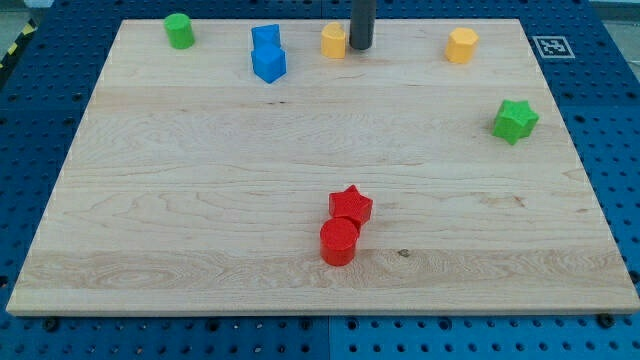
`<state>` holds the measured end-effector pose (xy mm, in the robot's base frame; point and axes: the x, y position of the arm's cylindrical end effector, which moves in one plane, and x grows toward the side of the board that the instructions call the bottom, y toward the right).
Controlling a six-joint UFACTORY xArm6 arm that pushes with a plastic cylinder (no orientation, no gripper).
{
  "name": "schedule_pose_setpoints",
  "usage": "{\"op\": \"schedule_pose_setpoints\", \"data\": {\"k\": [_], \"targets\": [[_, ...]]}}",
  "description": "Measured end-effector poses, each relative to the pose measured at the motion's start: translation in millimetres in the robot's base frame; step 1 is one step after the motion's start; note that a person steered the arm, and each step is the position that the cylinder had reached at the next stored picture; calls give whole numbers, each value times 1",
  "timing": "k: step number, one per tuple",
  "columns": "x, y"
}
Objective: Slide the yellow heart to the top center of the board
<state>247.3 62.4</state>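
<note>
A yellow block (334, 41), the heart as far as its shape can be made out, sits near the view's top centre of the wooden board (200, 200). My tip (360, 46) stands just to its right, touching or almost touching it. A second yellow block (462, 45), roughly hexagonal, lies further right along the top edge.
Two blue blocks (267, 55) touch each other left of the yellow heart. A green cylinder (180, 30) is at the top left. A green star (514, 120) is near the right edge. A red star (351, 207) and a red cylinder (339, 242) touch at the lower centre.
</note>
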Motion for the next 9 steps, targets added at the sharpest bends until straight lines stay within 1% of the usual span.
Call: {"op": "schedule_pose_setpoints", "data": {"k": [2, 4, 8, 9], "targets": [[26, 2], [25, 0], [25, -37], [23, -38]]}}
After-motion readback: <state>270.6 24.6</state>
